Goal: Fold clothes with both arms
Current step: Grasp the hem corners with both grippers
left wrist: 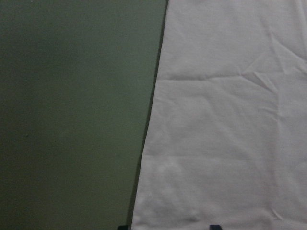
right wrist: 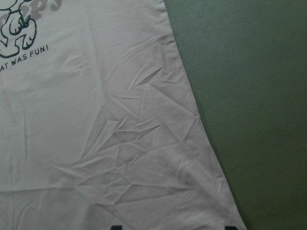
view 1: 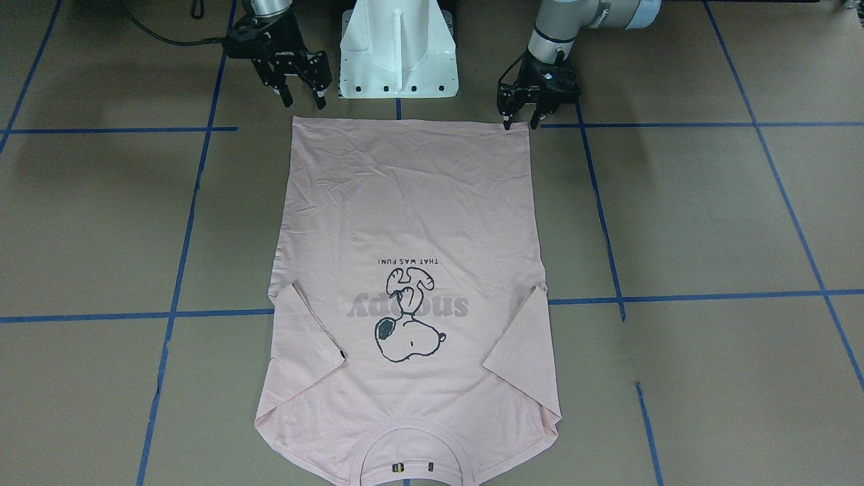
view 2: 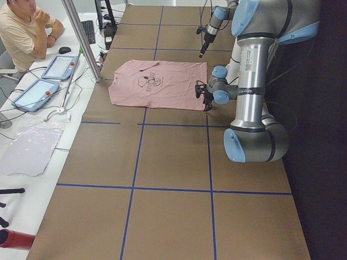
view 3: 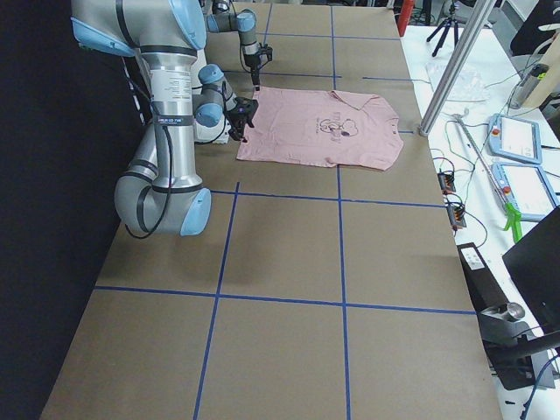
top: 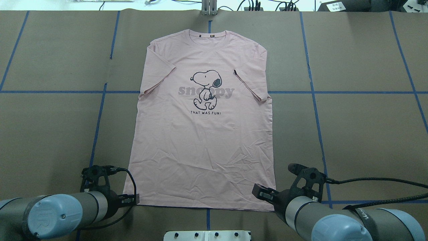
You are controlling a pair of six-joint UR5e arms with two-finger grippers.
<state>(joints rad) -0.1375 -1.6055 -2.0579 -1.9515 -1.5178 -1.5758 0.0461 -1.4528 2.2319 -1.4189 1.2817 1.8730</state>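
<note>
The pale pink T-shirt (view 1: 405, 216) lies flat and face up on the brown table, collar away from me and hem toward me, with both sleeves folded in onto the front (top: 200, 140). My left gripper (view 1: 520, 125) is open and low at the hem's left corner (top: 132, 199). Its wrist view shows the shirt's side edge (left wrist: 225, 120) between the fingertips. My right gripper (view 1: 304, 102) is open and hovers just behind the hem's right corner (top: 262, 194). Its wrist view shows creased fabric (right wrist: 96, 134) and the shirt's side edge.
The white pedestal (view 1: 398, 61) stands between the two arms, just behind the hem. Blue tape lines (top: 314, 110) cross the table. A metal post (top: 209, 8) stands beyond the collar. An operator (view 2: 21, 32) sits by tablets (view 2: 38, 92) at the far side.
</note>
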